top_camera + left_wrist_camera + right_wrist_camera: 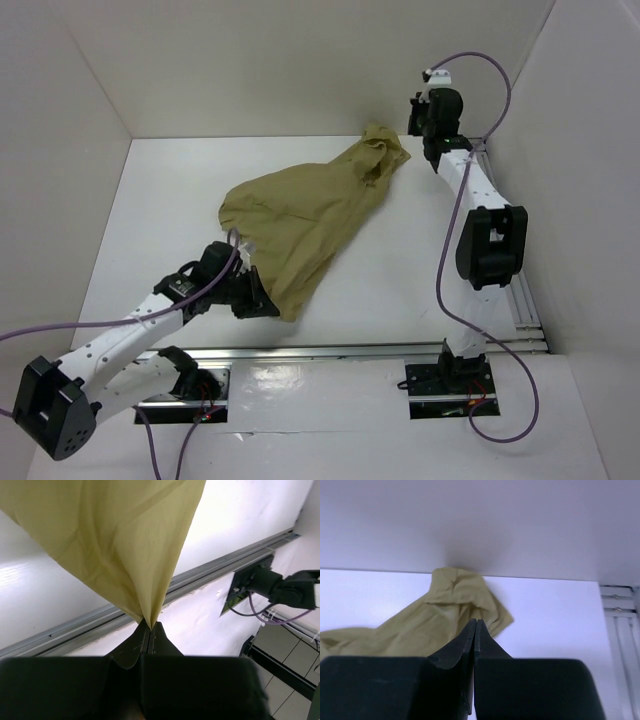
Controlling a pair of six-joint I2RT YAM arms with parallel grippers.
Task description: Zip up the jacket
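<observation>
Across the middle of the top view, the jacket (300, 215) stretches diagonally over the surface (150, 230), from lower centre to upper right. The left end effector (149, 625) is clenched on its lower corner, near the rail (330, 352). The right end effector (475, 622) is clenched by the jacket's far end at the back wall (280, 70); whether it nips fabric is unclear.

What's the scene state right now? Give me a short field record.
jacket: olive-tan, bunched, lying diagonally across the table
left end effector: shut, pinching the jacket's near tip
right end effector: shut, at the jacket's far end; grip unclear
zipper: not visible in any view
</observation>
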